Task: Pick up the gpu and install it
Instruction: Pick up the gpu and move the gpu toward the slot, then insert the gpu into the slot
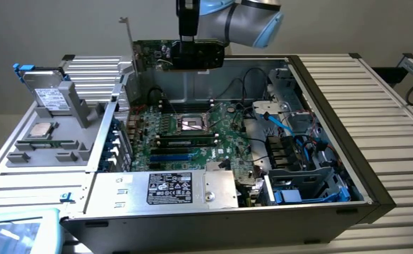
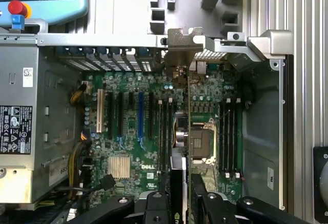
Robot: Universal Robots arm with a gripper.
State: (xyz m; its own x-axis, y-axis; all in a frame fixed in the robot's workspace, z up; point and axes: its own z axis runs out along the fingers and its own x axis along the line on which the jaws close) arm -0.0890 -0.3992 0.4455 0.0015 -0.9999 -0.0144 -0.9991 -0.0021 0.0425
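claw (image 1: 185, 38): pinching the gpu (image 1: 165, 54) | gpu: up on its edge, above the motherboard (image 1: 144, 138) | computer case (image 1: 213, 228): open

gpu (image 2: 180, 127) gripped — above motherboard (image 2: 130, 149)

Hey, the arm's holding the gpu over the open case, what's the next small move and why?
Probably a small sideways shift before lowering. The gripper holds the gpu upright above the case, and in the wrist view it appears to hang beside the CPU socket, not over the blue expansion slot.
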